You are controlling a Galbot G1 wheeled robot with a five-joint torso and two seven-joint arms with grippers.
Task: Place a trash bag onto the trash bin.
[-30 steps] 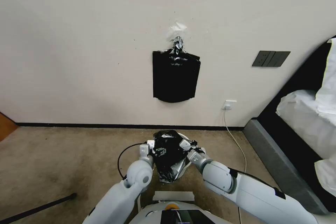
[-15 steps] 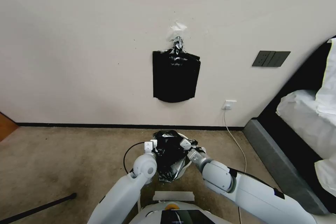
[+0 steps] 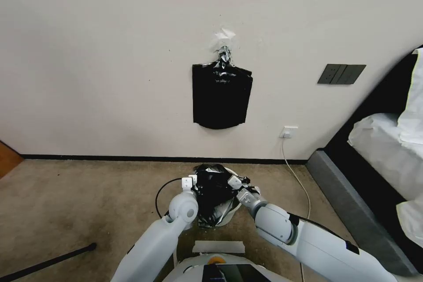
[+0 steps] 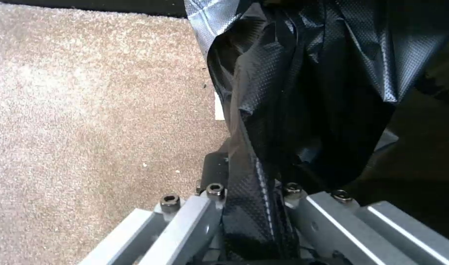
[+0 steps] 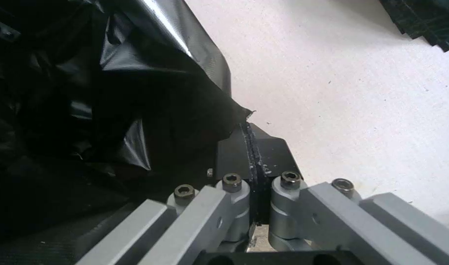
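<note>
Bedroom: bed (image 3: 383,141) with white bedding, carpet (image 3: 79,198), wall switches (image 3: 341,74), socket (image 3: 287,132)

Off-white wall (image 3: 110,53) with black skirting, brown carpet (image 3: 79,202), dark switch panel (image 3: 341,74), white socket (image 3: 288,131) with cable running down, black bag bundle (image 3: 221,99) clipped to wall, bed (image 3: 387,158) at right.

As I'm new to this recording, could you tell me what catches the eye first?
The crinkled black trash bag is stretched between the left gripper and the right gripper, both shut on it, low on the carpet over the white trash bin. Above, a flat bundle of black bags hangs from a clip on the wall.
</note>
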